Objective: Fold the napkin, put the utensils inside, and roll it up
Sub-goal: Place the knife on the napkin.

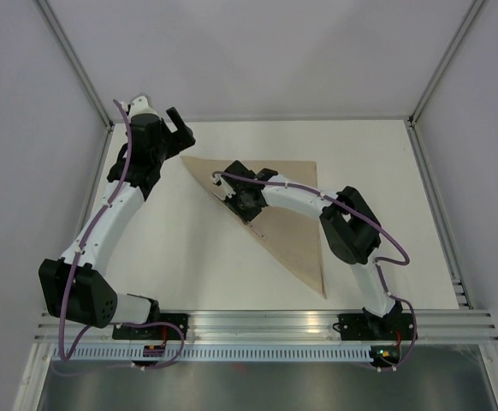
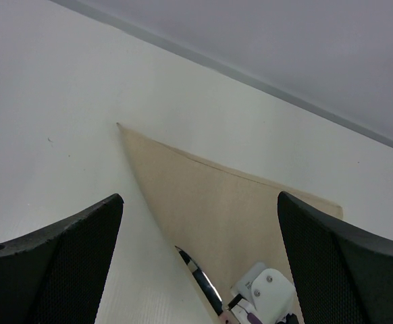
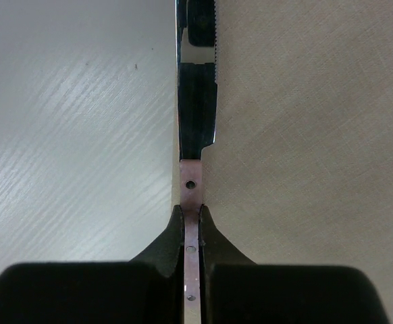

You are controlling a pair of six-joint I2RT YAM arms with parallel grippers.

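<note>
Near edge: both arm bases bolted side by side. The plain tan-beige cloth napkin (image 1: pixel 292 214) lies on the flat white table (image 1: pixel 189 257), already folded to a triangle, its near point just ahead of the right base and its long diagonal edge running away to the far left. Halfway up that edge sits the right gripper (image 1: pixel 232 199), jaws pinched together on the handle of a thin silver table knife (image 3: pixel 196 115), blade pointing toward the far-left corner. Farther off, past that corner, the left gripper (image 1: pixel 183 128) hangs over bare table, jaws spread wide, holding nothing. Judgement: fold done; the step in hand is placing the utensils, first piece only, no other cutlery in sight. The next move calls for getting the knife fully onto the cloth, inboard of the fold rather than straddling it, then letting go and backing off without dragging fabric. The right wrist view alone shows the grip, the serrated blade and the knife lined up right along the cloth-table boundary; whether it rests on anything, I cannot tell. The left wrist view alone shows the sharp far corner lying flat, with the blade tip peeking in below. Only the overhead view gives the whole triangle and both arms.
</note>
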